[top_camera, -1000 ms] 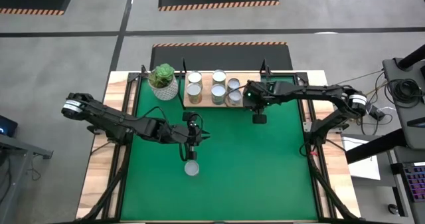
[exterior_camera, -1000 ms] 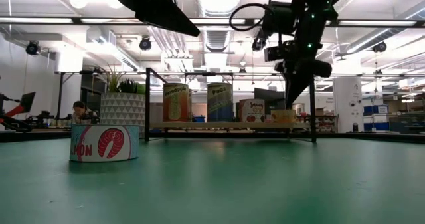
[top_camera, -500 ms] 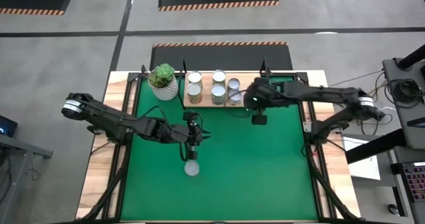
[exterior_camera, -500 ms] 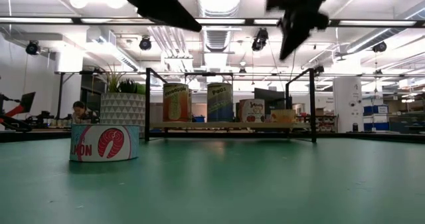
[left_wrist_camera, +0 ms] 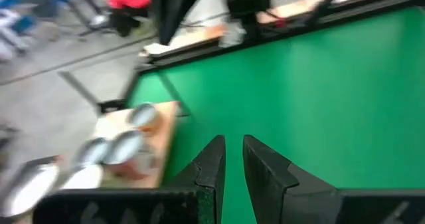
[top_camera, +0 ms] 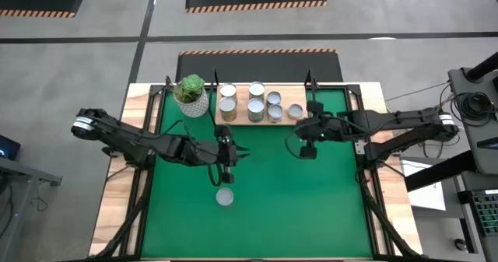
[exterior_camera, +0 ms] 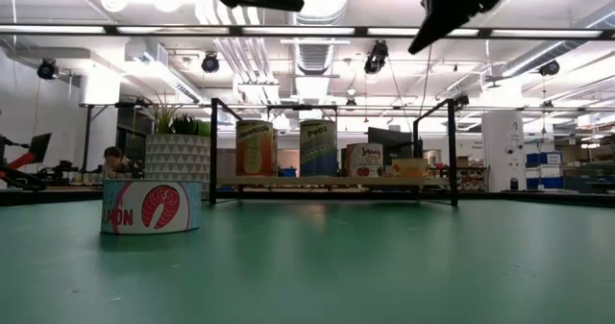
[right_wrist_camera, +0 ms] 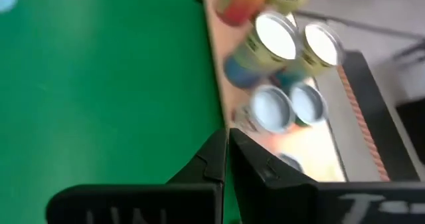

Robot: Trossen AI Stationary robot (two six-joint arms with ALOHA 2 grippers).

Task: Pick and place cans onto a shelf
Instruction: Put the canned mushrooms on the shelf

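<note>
Several cans [top_camera: 255, 106] stand upright on the light-wood shelf [top_camera: 243, 123] at the table's far edge, one of them alone at its right end [top_camera: 296, 110]. Another can [top_camera: 224, 197], with a red fish label [exterior_camera: 152, 206], stands on the green mat. My left gripper [top_camera: 226, 174] hovers just beyond that can, toward the shelf, shut but for a thin slit [left_wrist_camera: 232, 141], with nothing in it. My right gripper [top_camera: 307, 150] hangs shut and empty [right_wrist_camera: 226, 134] in the air, on the near side of the shelf's right end.
A white pot with a green plant [top_camera: 191, 95] stands left of the shelf. Thin black posts [exterior_camera: 213, 151] rise at the shelf's ends. The green mat [top_camera: 311, 207] lies bare on the near right.
My right gripper has risen and drawn back from the shelf's right end toward the table's near and right edges, turning as it went. The can at the shelf's right end now shows uncovered. My left gripper has risen a little above the can on the mat.
</note>
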